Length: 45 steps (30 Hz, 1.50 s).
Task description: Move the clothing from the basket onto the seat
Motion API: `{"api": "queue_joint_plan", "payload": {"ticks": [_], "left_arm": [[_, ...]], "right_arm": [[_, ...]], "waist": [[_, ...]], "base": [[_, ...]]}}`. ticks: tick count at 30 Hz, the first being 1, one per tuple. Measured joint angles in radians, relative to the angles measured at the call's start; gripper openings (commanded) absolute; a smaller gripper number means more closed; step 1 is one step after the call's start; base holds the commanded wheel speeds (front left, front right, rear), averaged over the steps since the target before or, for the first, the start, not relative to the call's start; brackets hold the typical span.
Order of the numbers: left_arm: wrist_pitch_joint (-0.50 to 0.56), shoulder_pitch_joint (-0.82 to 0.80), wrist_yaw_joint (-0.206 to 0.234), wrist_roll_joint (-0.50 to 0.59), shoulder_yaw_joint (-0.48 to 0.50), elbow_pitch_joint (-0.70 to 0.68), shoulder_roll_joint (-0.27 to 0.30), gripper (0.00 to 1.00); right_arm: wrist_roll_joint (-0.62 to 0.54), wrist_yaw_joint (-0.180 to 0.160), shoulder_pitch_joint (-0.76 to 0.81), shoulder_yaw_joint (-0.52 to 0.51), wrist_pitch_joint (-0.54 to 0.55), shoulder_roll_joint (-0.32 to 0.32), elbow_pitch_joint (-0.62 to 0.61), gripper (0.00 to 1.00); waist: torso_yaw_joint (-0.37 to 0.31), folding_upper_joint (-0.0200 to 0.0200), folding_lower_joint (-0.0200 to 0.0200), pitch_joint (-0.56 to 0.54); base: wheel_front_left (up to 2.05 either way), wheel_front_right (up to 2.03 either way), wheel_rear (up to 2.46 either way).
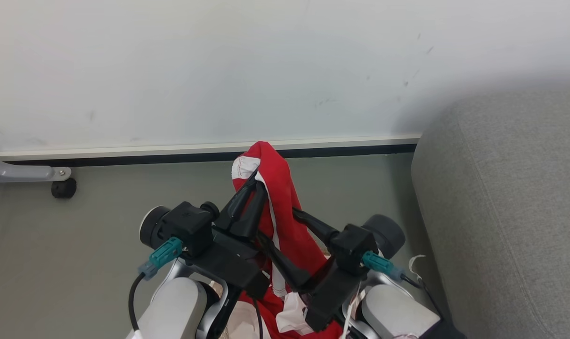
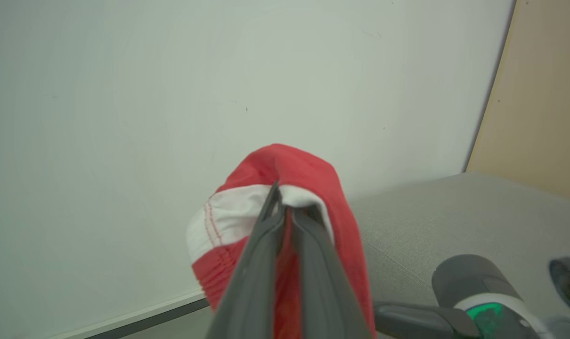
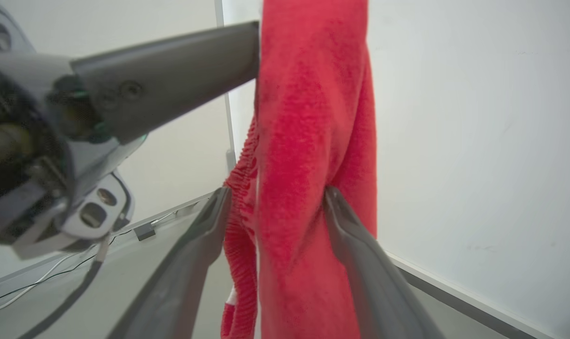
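Head view, left to right. We note a black caster wheel (image 1: 63, 188) on a grey metal leg at the far left, beside the white wall's skirting.

Left gripper (image 1: 258, 182): its long dark fingers are pressed together, clamped on the upper fold of the soft bright red garment with white stripes (image 1: 285, 226). The garment is held up above the grey floor (image 1: 77, 263) and hangs down between the two arms.

Right gripper (image 1: 278, 225): its fingers stand wide apart, one on either side of the hanging cloth. In the right wrist view the tips appear to touch the fabric at each edge without pinching it.

At the far right stands the large grey fabric-upholstered sofa (image 1: 511, 212), apart from the garment. None of the red cloth lies on the part of it we see.
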Motion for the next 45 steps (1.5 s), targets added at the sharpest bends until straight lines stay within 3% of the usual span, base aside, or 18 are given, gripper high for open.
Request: {"api": "queue_joint_plan", "payload": {"ticks": [1, 2, 18, 19, 23, 35, 45], "left_arm": [[0.0, 0.0, 0.0, 0.0, -0.001, -0.001, 0.0, 0.0], [0.002, 0.0, 0.0, 0.0, -0.003, -0.003, 0.0, 0.0], [0.01, 0.0, 0.0, -0.006, -0.001, -0.022, 0.001, 0.0], [0.01, 0.0, 0.0, -0.006, -0.001, -0.023, 0.002, 0.06], [0.01, 0.002, 0.0, -0.006, -0.001, -0.033, 0.007, 1.0], [0.036, 0.079, -0.002, 0.005, -0.047, -0.066, 0.042, 1.0], [0.072, 0.137, -0.018, 0.026, -0.119, -0.078, 0.067, 1.0]], "right_arm": [[0.011, -0.007, -0.012, 0.008, 0.0, 0.0, 0.01, 0.14], [0.027, -0.01, -0.023, 0.015, 0.0, 0.0, 0.016, 0.0], [0.174, -0.063, -0.115, 0.091, -0.028, 0.0, 0.1, 0.0], [0.179, -0.069, -0.119, 0.089, -0.034, 0.0, 0.105, 0.0], [0.21, -0.07, -0.133, 0.055, -0.046, 0.0, 0.122, 0.0], [0.234, -0.07, -0.158, -0.063, -0.07, -0.014, 0.173, 0.0], [0.234, -0.07, -0.162, -0.09, -0.071, -0.049, 0.198, 0.0]], "waist": [[0.002, 0.0, 0.0, 0.001], [0.004, 0.0, 0.0, 0.002], [0.014, 0.0, 0.0, 0.012], [0.013, 0.0, 0.0, 0.011], [0.009, 0.0, 0.0, 0.01], [-0.014, 0.0, 0.0, 0.006], [-0.042, 0.0, 0.0, 0.017]], "base": [[0.0, 0.0, 0.0], [0.0, 0.0, 0.0], [0.0, 0.0, 0.0], [0.0, 0.0, 0.0], [0.0, 0.0, 0.0], [0.0, 0.0, 0.0], [0.0, 0.0, 0.0]]}}
